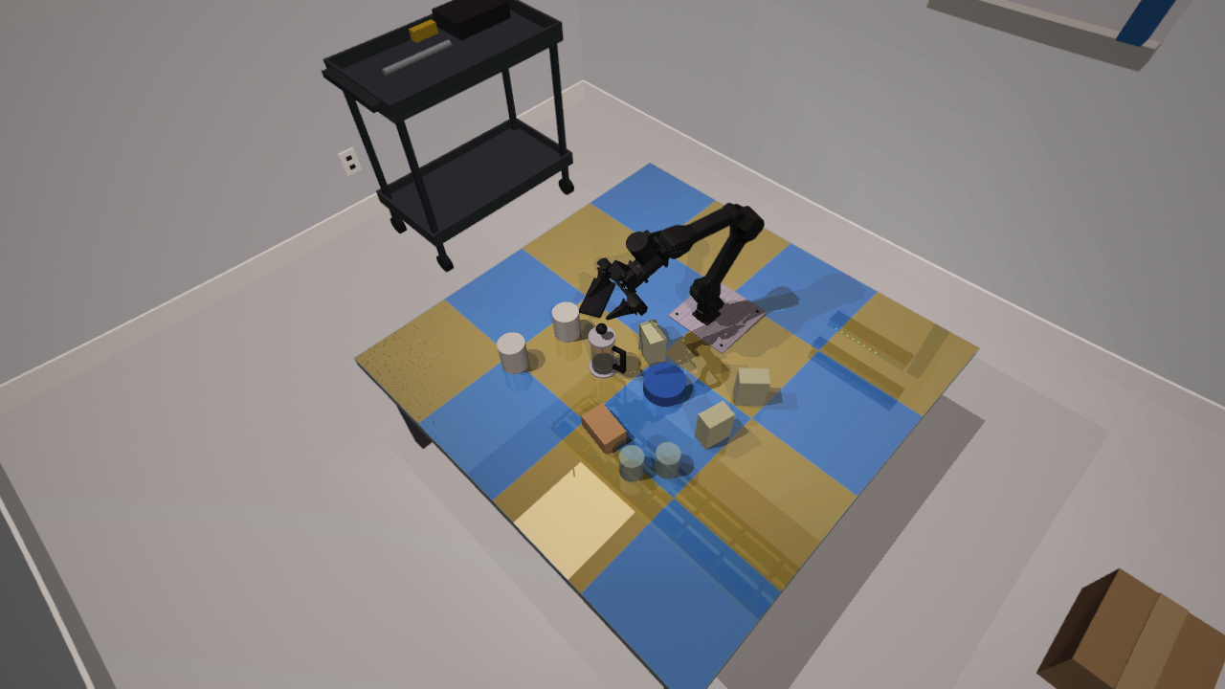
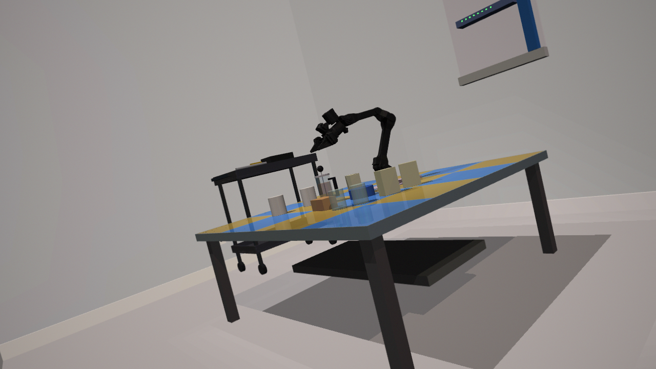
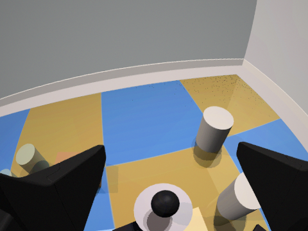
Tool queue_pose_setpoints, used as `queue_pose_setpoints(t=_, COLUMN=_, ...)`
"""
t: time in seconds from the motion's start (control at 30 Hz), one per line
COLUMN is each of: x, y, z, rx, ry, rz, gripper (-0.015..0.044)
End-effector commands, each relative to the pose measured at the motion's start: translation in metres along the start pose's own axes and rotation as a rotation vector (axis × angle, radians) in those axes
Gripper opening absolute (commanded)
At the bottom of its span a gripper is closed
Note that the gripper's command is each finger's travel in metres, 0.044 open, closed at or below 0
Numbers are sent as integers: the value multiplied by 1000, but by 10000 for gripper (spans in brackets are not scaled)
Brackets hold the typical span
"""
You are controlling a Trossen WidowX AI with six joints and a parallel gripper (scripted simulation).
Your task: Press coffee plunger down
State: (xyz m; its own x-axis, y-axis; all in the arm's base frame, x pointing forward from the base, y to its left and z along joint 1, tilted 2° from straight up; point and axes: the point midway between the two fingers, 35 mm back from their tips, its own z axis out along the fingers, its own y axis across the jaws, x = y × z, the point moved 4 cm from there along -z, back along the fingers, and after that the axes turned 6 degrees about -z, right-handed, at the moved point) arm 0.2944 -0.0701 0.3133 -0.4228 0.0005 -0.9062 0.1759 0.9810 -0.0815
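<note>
The coffee press [image 1: 603,352] [image 2: 325,187] stands upright on the checkered table, with its black handle [image 1: 619,359] [image 2: 335,183] on the side toward the arm's base. Its round black plunger knob [image 1: 601,328] [image 2: 320,168] [image 3: 165,203] sits just above the pale lid [image 3: 141,209], with only a short bit of rod showing in the exterior view. My gripper [image 1: 601,315] [image 2: 312,150] [image 3: 174,151] is wide open and empty, above the press. In the wrist view the knob shows low in the frame between the spread fingers, clear of both. The lower press is hidden there.
Two white cylinders [image 1: 512,352] [image 1: 565,322] stand beside the press, away from its handle. A cream block [image 1: 653,341] stands near the handle, with a blue disc [image 1: 665,383] close by. An orange brick [image 1: 604,428], two glassy cylinders [image 1: 632,462] [image 1: 667,459] and two more cream blocks [image 1: 751,387] [image 1: 714,425] stand farther off.
</note>
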Motion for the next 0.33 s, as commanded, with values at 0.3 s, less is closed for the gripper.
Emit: queue_pose_setpoints(t=0.3, x=7, y=1, z=2, rx=-8, ry=32, rz=0, gripper=440)
